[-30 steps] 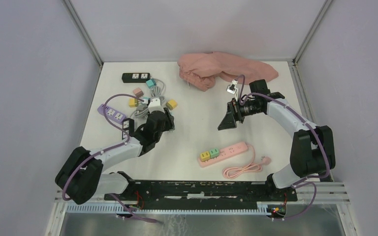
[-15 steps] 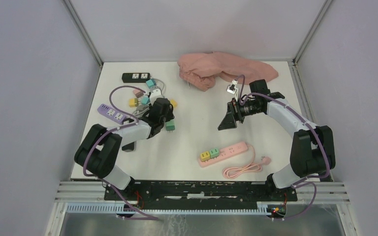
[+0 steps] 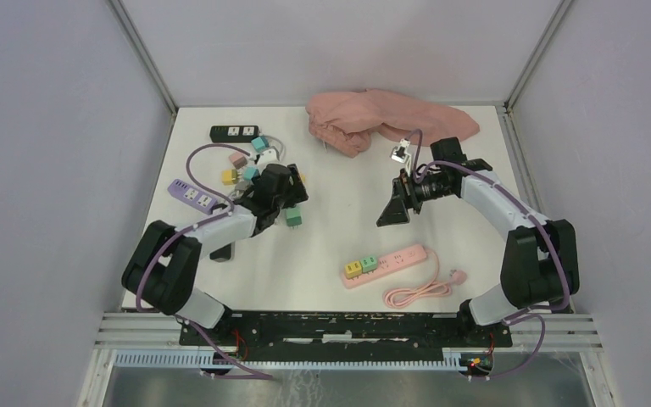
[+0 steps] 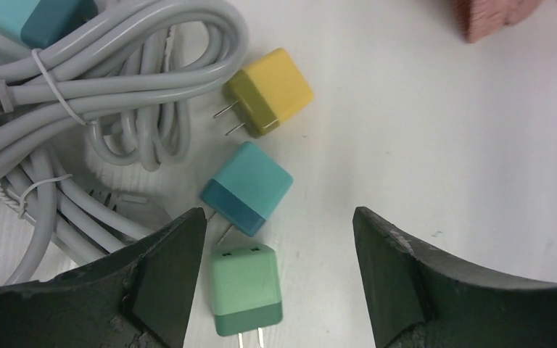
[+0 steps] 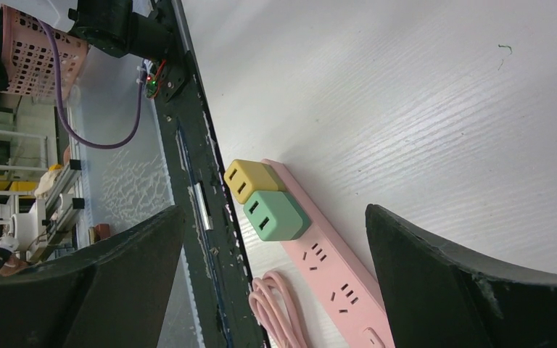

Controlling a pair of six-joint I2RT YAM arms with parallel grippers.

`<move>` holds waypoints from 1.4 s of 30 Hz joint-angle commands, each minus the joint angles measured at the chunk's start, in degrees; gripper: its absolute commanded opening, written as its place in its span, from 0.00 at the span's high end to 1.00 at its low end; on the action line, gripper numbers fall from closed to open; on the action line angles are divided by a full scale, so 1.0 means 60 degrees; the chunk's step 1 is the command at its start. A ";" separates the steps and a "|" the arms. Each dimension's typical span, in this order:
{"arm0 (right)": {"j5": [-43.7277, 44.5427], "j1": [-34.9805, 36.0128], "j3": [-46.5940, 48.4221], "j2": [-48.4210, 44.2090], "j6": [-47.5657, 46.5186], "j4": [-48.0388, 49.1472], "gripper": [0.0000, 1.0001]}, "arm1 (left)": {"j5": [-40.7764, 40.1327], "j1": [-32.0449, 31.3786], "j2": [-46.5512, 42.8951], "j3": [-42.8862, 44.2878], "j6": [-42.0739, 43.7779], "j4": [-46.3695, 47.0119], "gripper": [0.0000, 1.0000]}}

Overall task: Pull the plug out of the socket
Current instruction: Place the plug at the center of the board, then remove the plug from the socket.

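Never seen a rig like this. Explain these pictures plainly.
Two robot arms are bolted at the near edge of a white table. The wide picture looks down from above; the other two come from a camera on each wrist, so the dark shapes there are claw fingers. The left claw, open and empty, hangs over a loose green cube plug, beside a teal cube plug, a yellow cube plug and a grey cable bundle. The right claw, also open and empty, faces a long pink power strip with a yellow plug and a green plug in its sockets. A crumpled pink cloth lies at the far edge.
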 commanded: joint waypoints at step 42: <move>-0.0692 -0.0133 -0.0933 -0.2733 -0.7276 -0.2630 0.01 | 0.7251 -0.3073 -0.4762 -0.6009 0.1277 0.9450 0.00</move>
